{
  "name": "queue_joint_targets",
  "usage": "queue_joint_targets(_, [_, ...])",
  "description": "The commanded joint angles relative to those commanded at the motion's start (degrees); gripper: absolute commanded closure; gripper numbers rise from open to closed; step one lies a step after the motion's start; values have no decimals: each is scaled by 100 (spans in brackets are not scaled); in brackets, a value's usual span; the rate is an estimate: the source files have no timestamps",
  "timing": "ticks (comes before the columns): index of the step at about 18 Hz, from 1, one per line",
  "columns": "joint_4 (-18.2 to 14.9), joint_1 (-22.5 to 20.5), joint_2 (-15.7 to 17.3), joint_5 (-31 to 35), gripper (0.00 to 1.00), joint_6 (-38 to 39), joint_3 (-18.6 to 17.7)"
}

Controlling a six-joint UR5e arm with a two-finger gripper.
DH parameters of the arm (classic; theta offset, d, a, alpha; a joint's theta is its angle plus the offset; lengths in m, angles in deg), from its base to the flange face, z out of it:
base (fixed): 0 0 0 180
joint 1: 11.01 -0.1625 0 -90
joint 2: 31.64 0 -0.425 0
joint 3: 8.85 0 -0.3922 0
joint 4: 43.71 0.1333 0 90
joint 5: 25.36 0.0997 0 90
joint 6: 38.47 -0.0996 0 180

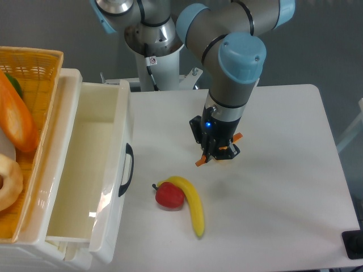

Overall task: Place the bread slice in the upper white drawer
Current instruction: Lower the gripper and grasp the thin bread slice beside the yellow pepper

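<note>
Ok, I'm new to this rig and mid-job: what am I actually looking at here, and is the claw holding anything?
This is one fixed camera looking down on a white table. The grey-and-blue machine is a robot arm; its claw points down and is shut on the bread slice, seen edge-on as a thin orange sliver sticking out at both sides. At left, the upper white drawer is pulled open, with a black handle, and looks empty. Beside it sits a yellow basket holding an orange carrot-like thing and a ring-shaped bun. On the table lie a banana and a red apple, touching.
</note>
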Motion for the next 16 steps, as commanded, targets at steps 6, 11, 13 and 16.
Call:
queue_joint_targets(6, [0,9,0,-9,100,18,27])
queue_joint_targets(11, [-87,9,44,26,100,122,70])
queue_joint_targets(13, [-210,9,149,79,100,263,105])
queue_joint_targets(16, [-360,17,211,447,100,1200,325])
